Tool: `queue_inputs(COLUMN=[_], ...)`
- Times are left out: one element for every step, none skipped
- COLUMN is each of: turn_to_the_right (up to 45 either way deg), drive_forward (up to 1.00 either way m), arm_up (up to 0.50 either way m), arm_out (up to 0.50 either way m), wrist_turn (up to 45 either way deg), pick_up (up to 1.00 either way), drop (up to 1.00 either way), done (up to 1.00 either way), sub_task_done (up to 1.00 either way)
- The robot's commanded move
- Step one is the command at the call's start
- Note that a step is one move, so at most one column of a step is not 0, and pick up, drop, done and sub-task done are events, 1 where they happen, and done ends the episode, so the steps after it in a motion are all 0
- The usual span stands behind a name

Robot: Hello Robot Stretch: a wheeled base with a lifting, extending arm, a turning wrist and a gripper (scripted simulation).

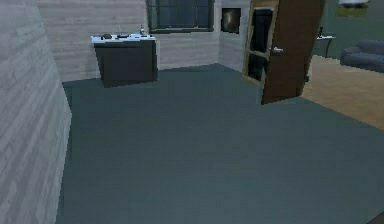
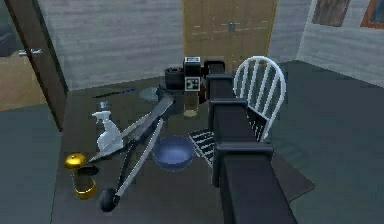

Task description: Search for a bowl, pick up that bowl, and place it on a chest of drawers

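Note:
A blue bowl (image 2: 172,153) lies on the dark table (image 2: 100,108) in the arm side view, just left of the arm (image 2: 235,150). The arm's dark bar rises from the bottom edge to two white marked squares (image 2: 192,84). Left of them is the gripper's dark body, and two thin grey fingers (image 2: 135,150) slant down and to the left over the tabletop, so the gripper (image 2: 108,176) lies left of the bowl. Small things lie on the table at and behind its far end, so I cannot tell whether it holds anything. A dark low cabinet with a pale top (image 1: 125,58) stands by the far wall in the forward view.
On the table are a white bottle (image 2: 103,126), a golden thing (image 2: 75,160), a yellow can (image 2: 85,186) and a grey disc (image 2: 150,94). A white chair (image 2: 258,90) stands right of the arm. Ahead lie open grey floor (image 1: 200,140), an open wooden door (image 1: 290,50) and a sofa (image 1: 365,52).

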Motion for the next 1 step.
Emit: queue_inputs(turn_to_the_right=[0.0], drive_forward=[0.00], arm_up=[0.00], arm_out=[0.00], wrist_turn=[45.0], pick_up=[0.00], drop=[0.00], done=[0.00], sub_task_done=[0.00])
